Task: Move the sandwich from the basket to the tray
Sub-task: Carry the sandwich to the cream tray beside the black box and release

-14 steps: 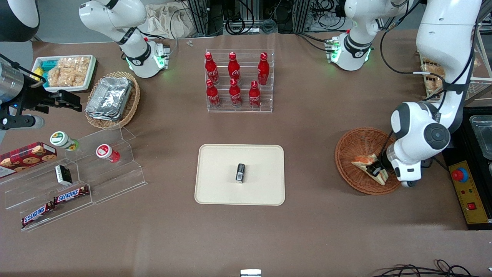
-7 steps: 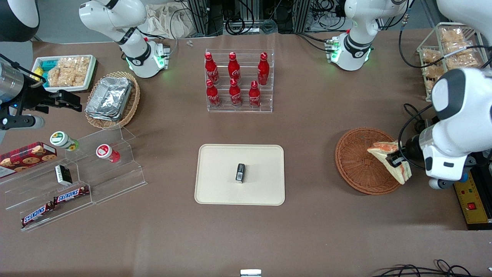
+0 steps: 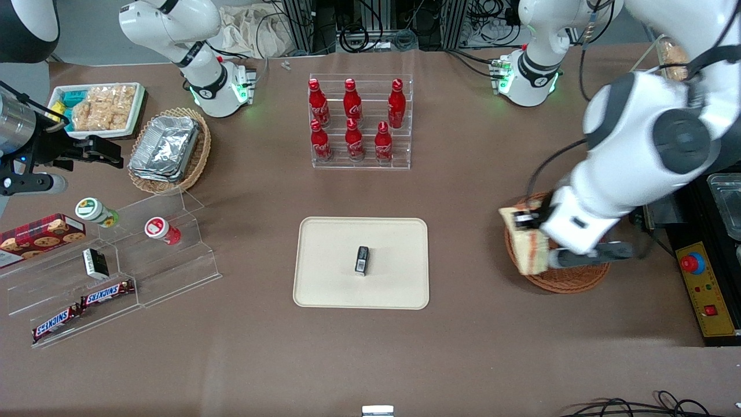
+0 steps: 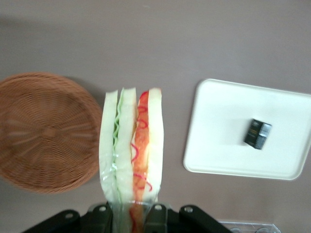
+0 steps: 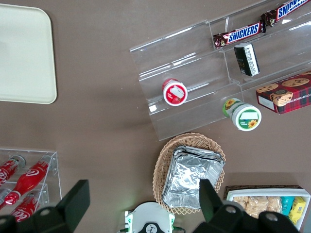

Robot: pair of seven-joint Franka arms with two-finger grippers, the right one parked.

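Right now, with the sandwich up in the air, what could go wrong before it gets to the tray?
The gripper is shut on only the sandwich's bottom end, so the tall, slippery wrapped wedge might slide out or swing while it travels. It hangs above the basket's edge nearest the tray; falling now, it could land on the table. A small black box sits mid-tray, so the sandwich might be set on it.

**Sandwich held over the basket's edge**

The gripper clamps the sandwich above the basket rim nearest the tray, seemingly clear of the weave. A small box lies on the tray, mid-table, nearer the camera than the bottle rack.
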